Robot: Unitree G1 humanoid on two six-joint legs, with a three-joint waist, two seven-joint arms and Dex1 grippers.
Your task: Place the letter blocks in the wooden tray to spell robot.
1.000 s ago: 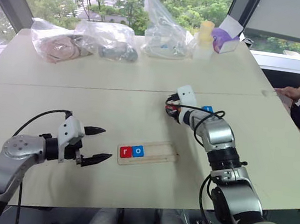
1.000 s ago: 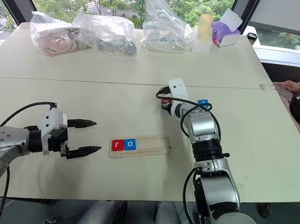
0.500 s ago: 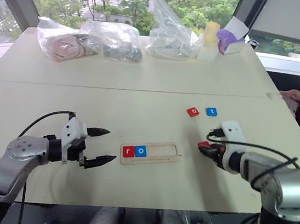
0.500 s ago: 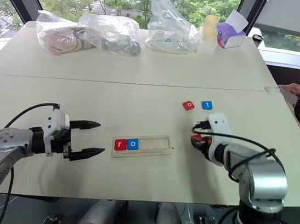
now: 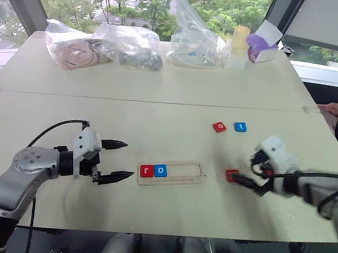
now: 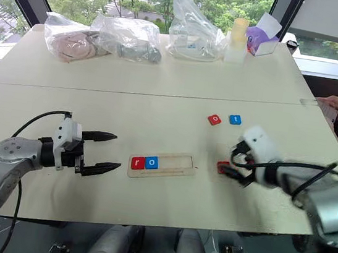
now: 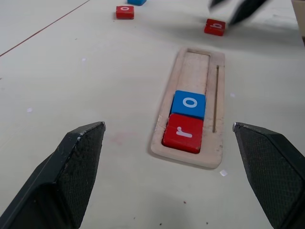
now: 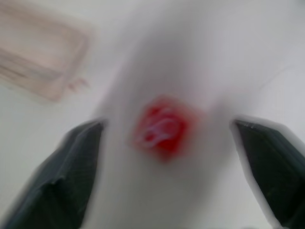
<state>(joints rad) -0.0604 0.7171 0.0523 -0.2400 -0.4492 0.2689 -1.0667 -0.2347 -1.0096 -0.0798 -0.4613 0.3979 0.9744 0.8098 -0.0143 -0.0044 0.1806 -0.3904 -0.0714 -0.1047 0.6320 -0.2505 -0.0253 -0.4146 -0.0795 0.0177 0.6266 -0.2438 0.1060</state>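
I am seeing the wooden tray (image 5: 171,172) lying on the pale table (image 5: 161,88), with the red r block (image 5: 146,171) and the blue o block (image 5: 160,170) sitting side by side at its left end, touching each other; the rest of the groove is bare wood. My left gripper (image 5: 120,160) is hovering just left of the tray with its fingers spread wide and nothing between them, pointing along the tray. The red b block (image 7: 215,26) is lying flat on the table just off the tray's right end. My right gripper (image 6: 234,164) is hanging right beside that block with its fingers standing well apart on either side of it in the right wrist view, so it is gripping nothing. Farther back on the table, the red o block (image 5: 219,127) and the blue t block (image 5: 240,127) are resting near each other, apart. Clear plastic bags (image 5: 130,43) are sitting along the far edge.
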